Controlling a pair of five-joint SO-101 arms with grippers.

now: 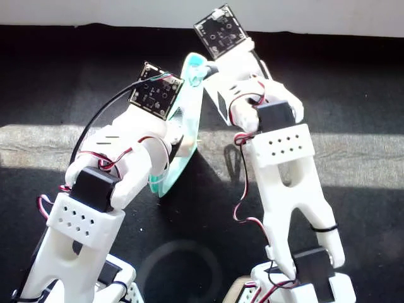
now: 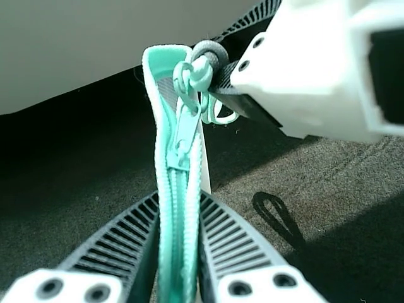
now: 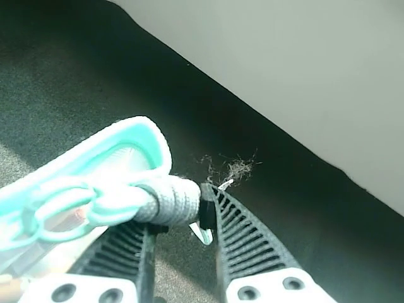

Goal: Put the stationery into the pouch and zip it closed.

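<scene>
Presently, pouch [image 1: 183, 136] suspended at frame centre.
Its edge is clamped by the left gripper [image 2: 178, 211], the pull cord [image 3: 165, 202] by the right gripper [image 3: 180, 211]; the cord could be lost under oblique pull.

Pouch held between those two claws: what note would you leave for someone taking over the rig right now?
Left claw: shut on the pouch, holding it on edge.
Right claw: shut on the grey pull cord at the pouch's far end.
Done: the slider sits near that end, and the zip teeth behind it look closed. The contents are hidden.
Left: check the zip is fully home, then let go.
</scene>
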